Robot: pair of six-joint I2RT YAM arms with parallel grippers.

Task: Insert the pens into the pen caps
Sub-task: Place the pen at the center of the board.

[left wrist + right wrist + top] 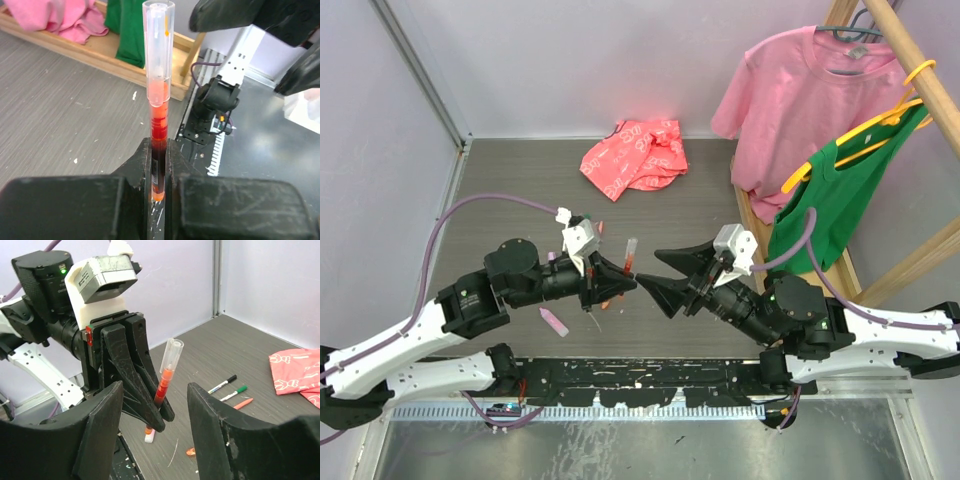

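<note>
My left gripper [618, 282] is shut on a dark red pen [629, 256] and holds it upright above the table. In the left wrist view the jaws [159, 165] pinch the pen's lower barrel [159, 131], and a clear cap [159, 50] sits over its orange upper end. My right gripper [648, 271] is open and empty, its tips just right of the pen. In the right wrist view its fingers [102, 430] flank the held pen [165, 382]. Two white markers [223, 384] [234, 393] and a salmon-orange pen [243, 403] lie on the table beyond.
A pink highlighter [554, 321] lies near the left arm. An orange pen-like object lies under the grippers. A red patterned cloth [635, 155] is at the back. Pink and green shirts [790, 95] hang on a wooden rack at the right.
</note>
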